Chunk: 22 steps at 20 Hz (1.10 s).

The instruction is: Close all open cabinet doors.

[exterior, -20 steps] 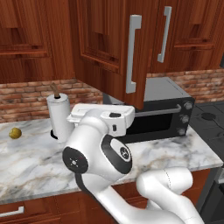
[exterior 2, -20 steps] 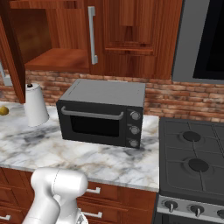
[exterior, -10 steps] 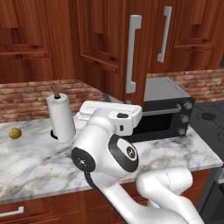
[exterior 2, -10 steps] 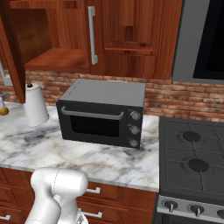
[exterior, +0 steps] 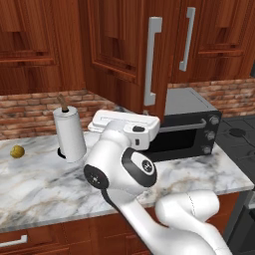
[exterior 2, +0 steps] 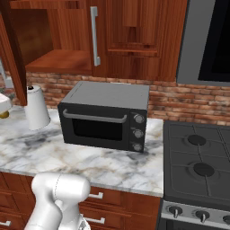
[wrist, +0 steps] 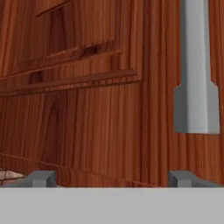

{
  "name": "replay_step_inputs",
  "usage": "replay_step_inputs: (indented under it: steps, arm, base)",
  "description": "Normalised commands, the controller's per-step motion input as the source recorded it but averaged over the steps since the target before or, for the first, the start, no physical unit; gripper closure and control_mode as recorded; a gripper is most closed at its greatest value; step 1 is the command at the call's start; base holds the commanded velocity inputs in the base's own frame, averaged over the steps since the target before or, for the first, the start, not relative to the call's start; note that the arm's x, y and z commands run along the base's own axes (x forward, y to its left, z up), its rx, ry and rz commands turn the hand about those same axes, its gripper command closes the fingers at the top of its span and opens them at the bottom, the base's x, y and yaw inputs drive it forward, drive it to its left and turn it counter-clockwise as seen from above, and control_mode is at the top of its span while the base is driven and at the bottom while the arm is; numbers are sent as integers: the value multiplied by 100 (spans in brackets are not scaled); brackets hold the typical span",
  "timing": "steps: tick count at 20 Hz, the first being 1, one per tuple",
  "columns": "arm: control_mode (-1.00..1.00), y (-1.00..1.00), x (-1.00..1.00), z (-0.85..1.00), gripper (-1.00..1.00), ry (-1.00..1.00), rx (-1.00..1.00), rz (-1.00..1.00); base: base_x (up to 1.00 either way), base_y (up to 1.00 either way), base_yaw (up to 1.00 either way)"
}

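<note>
An open cabinet door swings out over the counter, above the toaster oven. The gripper faces its panel, beside the bar handle (lower end), fingers spread wide, holding nothing.

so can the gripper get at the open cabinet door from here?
Probably yes: the gripper faces the open cabinet door close up, nothing between the fingertips and its panel.

Red brick backsplash; marble counter, black stove
</note>
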Motion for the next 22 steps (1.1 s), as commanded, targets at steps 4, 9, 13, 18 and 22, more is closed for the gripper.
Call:
replay_step_inputs:
  steps: [4, 9, 13, 18, 22]
  arm:
    - [-100, -10, 32, 0, -100, -2, 0, 0]
    - [-100, -17, 27, 0, -100, -1, 0, 0]
    - [-100, -27, 27, 0, -100, 0, 0, 0]
    - [-100, -29, 28, 0, -100, 0, 0, 0]
    - [-100, -26, 28, 0, -100, 0, 0, 0]
  base:
    - [0, 0, 0]
    - [0, 0, 0]
    - [0, 0, 0]
    - [0, 0, 0]
    - [0, 0, 0]
